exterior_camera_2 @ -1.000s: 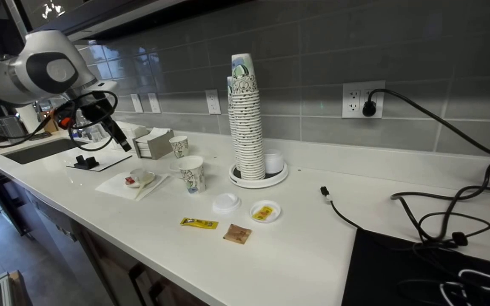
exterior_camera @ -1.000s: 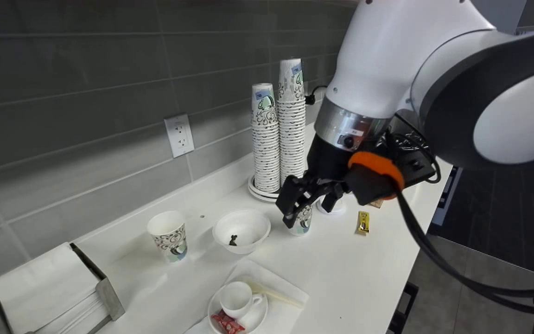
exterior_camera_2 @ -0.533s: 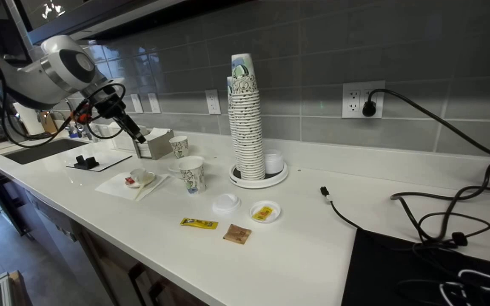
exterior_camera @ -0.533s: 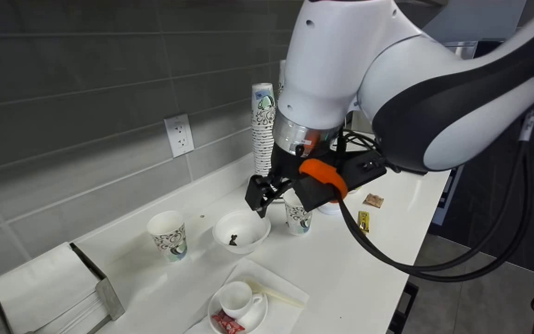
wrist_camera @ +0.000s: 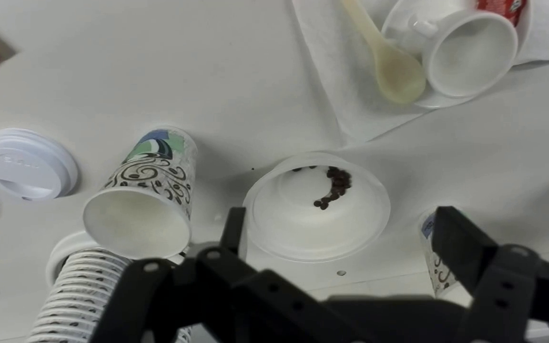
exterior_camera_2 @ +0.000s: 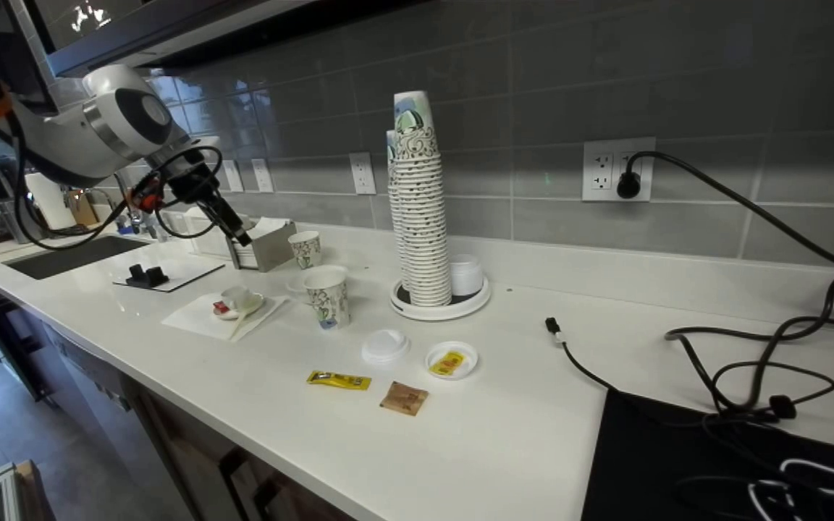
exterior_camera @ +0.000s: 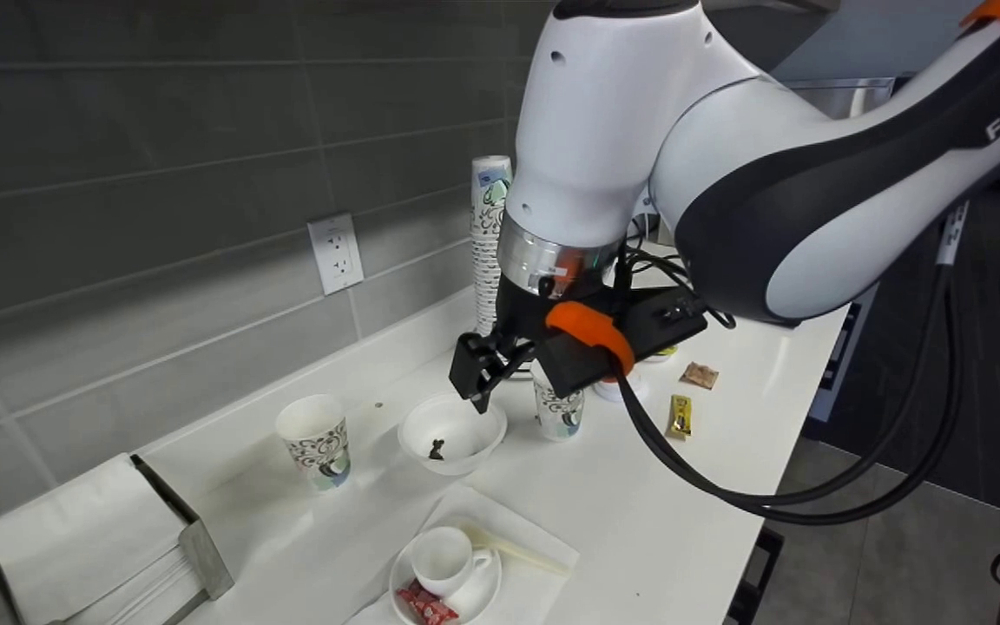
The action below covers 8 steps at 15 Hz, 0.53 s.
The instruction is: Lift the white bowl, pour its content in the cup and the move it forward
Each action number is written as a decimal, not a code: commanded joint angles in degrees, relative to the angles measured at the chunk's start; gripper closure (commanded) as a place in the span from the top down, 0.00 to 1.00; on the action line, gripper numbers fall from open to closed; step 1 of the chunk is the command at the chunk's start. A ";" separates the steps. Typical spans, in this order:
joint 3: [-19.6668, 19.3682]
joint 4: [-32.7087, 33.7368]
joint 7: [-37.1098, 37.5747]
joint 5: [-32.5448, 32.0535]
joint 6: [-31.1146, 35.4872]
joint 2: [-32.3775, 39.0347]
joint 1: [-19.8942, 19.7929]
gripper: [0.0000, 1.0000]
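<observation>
Leftward, white lid (wrist_camera: 31, 164): rests on the counter (wrist_camera: 236, 76), with no part in the task as worded.

Stacked cups (wrist_camera: 76, 300): run past the lower edge of the wrist view; they rise tall in both exterior views.

Paper cup by the lid (wrist_camera: 143, 195): stands upright, just beside the white bowl (wrist_camera: 312, 224) without touching it. Its visible interior is plain; a pour into it is judged not yet made.

White bowl: sits upright on the counter. Lifting, the first stage, is not yet done.

Dark bits (wrist_camera: 337, 183): bean-like, gathered toward one side inside the bowl; pouring is therefore judged as left to do.

Gripper (wrist_camera: 341, 229): fingers spread wide, holding nothing, with most of the bowl visible between them in the wrist view. The stage is judged an approach; in an exterior view the fingertips (exterior_camera: 467, 369) hang near the bowl, their height hard to read.

Second paper cup (wrist_camera: 437, 267): partly hidden by a finger in the wrist view; just beside the napkin holder (exterior_camera_2: 272, 246) in an exterior view. Which cup is to receive the pour cannot be told. The closing forward move is likewise left.

White mug (wrist_camera: 474, 55): stands on a saucer (wrist_camera: 412, 9), beside a pale spoon (wrist_camera: 398, 71).
</observation>
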 commanded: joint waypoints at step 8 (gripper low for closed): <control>-9.99 13.35 16.13 -17.93 -16.03 15.94 16.68 1.00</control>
